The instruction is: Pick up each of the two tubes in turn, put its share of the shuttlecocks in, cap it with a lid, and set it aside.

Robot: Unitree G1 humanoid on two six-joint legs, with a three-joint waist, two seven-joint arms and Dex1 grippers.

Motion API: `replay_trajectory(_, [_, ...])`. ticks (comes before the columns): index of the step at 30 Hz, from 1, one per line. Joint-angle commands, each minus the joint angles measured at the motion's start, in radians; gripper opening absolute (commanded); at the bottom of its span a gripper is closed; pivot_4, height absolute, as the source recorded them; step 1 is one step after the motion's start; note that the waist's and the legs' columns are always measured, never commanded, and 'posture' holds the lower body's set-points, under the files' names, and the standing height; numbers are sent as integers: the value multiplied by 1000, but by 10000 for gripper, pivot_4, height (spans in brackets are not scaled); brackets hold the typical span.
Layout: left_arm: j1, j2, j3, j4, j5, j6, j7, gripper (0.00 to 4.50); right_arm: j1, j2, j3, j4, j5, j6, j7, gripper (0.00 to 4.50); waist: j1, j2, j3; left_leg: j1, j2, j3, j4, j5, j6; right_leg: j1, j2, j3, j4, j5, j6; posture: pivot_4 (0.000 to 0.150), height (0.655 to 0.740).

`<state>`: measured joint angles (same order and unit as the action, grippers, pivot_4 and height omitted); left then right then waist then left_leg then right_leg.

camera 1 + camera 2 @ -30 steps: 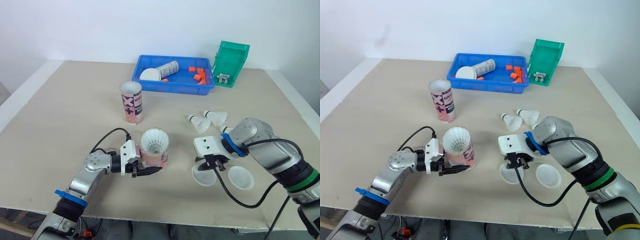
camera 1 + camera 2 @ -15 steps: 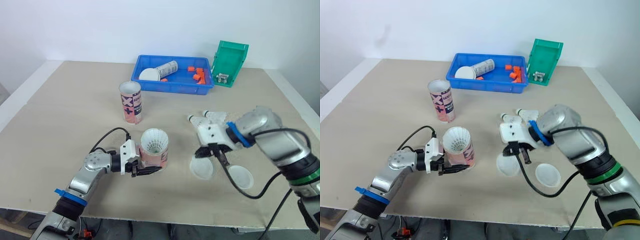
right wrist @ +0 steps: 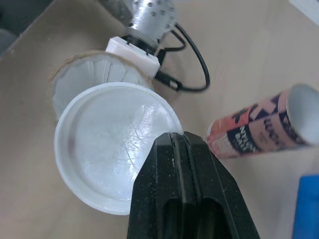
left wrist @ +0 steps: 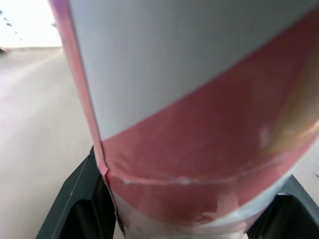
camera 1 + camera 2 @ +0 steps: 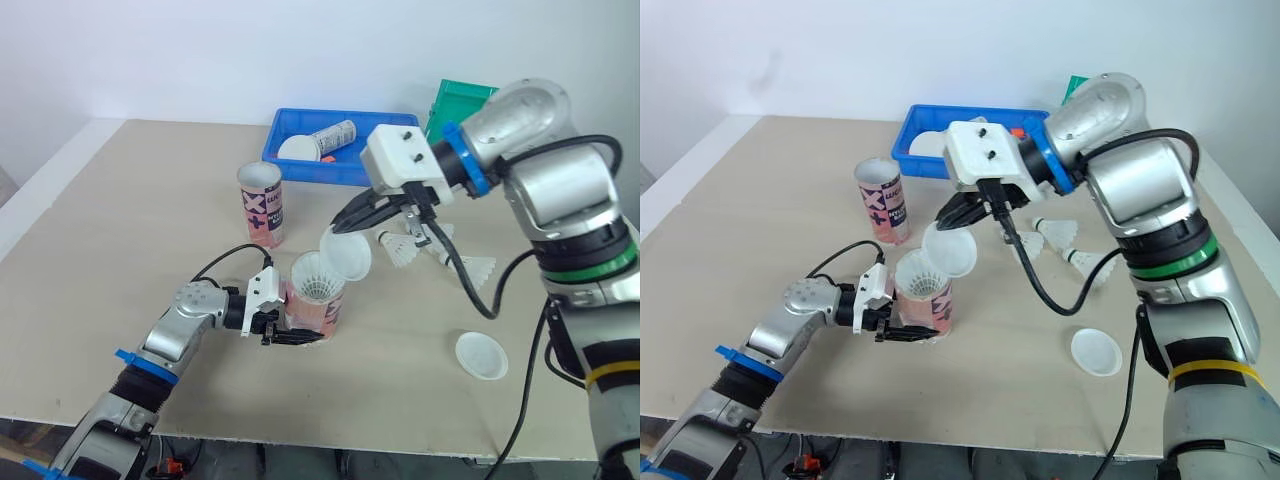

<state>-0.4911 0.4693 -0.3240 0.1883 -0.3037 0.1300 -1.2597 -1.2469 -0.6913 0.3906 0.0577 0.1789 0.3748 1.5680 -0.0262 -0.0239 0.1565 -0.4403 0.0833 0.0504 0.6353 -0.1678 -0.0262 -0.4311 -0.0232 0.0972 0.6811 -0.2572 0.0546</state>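
Lid [image 5: 347, 258] raised above tube [image 5: 316, 310], right hand [image 5: 340, 227] pinching

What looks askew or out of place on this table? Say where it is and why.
The shuttlecock in the tube held by the left gripper flares above the rim, so the lid, held tilted by the right gripper, may not seat. A pale tube lies on its side in the blue bin.

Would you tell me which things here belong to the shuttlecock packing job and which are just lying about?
Job: tube in left gripper, lid in right gripper, second tube, spare lid, loose shuttlecocks.
Lying about: blue tray, silver canister inside it, green bin.
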Motion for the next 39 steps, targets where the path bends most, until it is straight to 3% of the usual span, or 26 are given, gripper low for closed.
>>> replay_trajectory(1, [0, 41, -52, 98, 100, 41, -13, 27259, -65, 20, 5, 21, -1, -76, 46, 375, 1, 0, 0, -1, 0, 0, -1, 0, 0, 1, 0, 0, 0, 0, 0, 1500, 7037])
replay_trajectory(17, [-22, 31, -49, 140, 114, -22, 8, 27259, -102, -7, 127, -19, 81, -220, 46, 375, 1, 0, 0, 3, 1, 0, 0, 0, 0, 3, 1, 0, 1, 1, -2, 1500, 7037])
replay_trajectory(32, [19, 30, -20, 102, 107, -16, 55, 27259, -152, 104, 137, 153, 6, -352, 45, 375, 1, 0, 0, 3, 1, 0, 0, 1, 1, -1, 1, 1, 1, 2, -3, 1500, 7037])
replay_trajectory(39, [16, 34, -5, 103, 103, -23, 70, 27259, -131, -16, 225, 31, 119, -368, 46, 375, 1, -1, -1, 2, 1, 0, 0, 1, 1, -2, 0, 1, 1, 2, -3, 1500, 7037])
